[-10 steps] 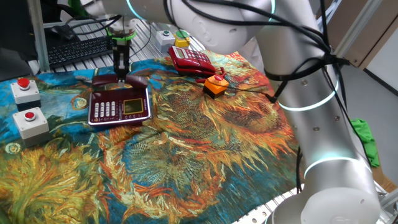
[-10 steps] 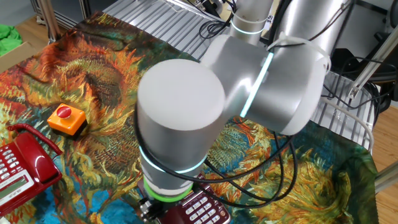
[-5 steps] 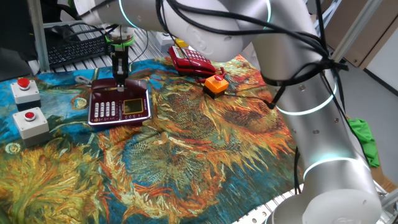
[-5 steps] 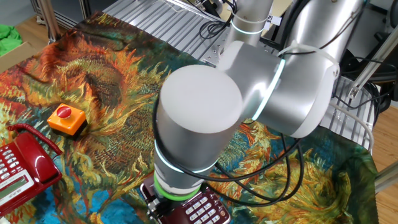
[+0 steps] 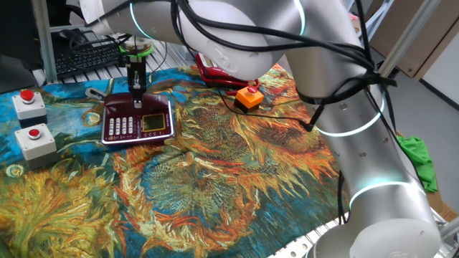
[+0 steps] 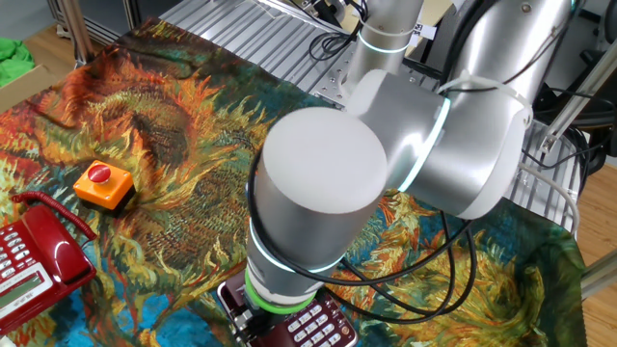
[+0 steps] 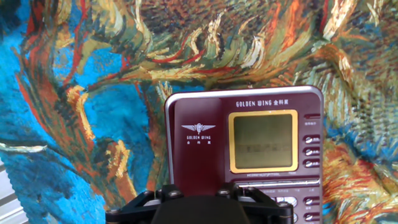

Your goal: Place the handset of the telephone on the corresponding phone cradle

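The phone cradle (image 5: 138, 120) lies flat on the sunflower-patterned cloth (image 5: 229, 165), its rows of white keys and yellowish display (image 7: 262, 142) facing up. The gripper (image 5: 135, 87) hangs upright over the cradle's far edge, fingers pointing down. Just under and beside the fingertips a dark maroon shape sits along that far edge of the base, probably the handset (image 5: 125, 95), though the arm and the small scale make its outline hard to read, and I cannot tell whether the claw is clamped on it or has let go. In the hand view only the dark body of the gripper fills the bottom edge, with the cradle's upper face and display right beyond it. Farther back on the cloth sits a bright red telephone (image 6: 27, 260), with an orange box carrying a red button (image 6: 102, 183) near it. Two grey button boxes (image 5: 32, 137) stand at the cloth's edge, well apart from the cradle.
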`<action>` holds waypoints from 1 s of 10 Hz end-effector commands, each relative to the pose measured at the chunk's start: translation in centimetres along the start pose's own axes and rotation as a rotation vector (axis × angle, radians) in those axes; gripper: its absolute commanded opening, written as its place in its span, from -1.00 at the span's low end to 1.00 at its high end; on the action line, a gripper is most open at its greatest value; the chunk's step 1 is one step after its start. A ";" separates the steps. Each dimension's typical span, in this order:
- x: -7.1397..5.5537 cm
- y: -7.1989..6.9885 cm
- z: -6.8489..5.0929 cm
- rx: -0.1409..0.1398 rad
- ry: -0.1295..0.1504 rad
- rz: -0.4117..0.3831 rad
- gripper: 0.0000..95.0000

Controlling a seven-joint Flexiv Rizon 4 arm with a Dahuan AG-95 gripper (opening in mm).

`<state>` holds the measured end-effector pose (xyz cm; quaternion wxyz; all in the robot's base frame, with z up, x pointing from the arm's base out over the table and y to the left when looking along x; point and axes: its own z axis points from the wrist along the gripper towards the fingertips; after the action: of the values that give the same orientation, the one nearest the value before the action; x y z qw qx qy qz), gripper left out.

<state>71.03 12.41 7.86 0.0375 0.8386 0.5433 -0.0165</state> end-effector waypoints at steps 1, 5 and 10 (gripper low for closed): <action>0.1 0.0 0.2 0.001 -0.001 -0.007 -1.00; 0.1 0.0 0.4 0.002 -0.008 -0.016 -0.20; 0.1 0.0 0.5 0.006 -0.014 -0.008 0.20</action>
<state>71.08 12.49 7.35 0.0379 0.8364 0.5463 -0.0240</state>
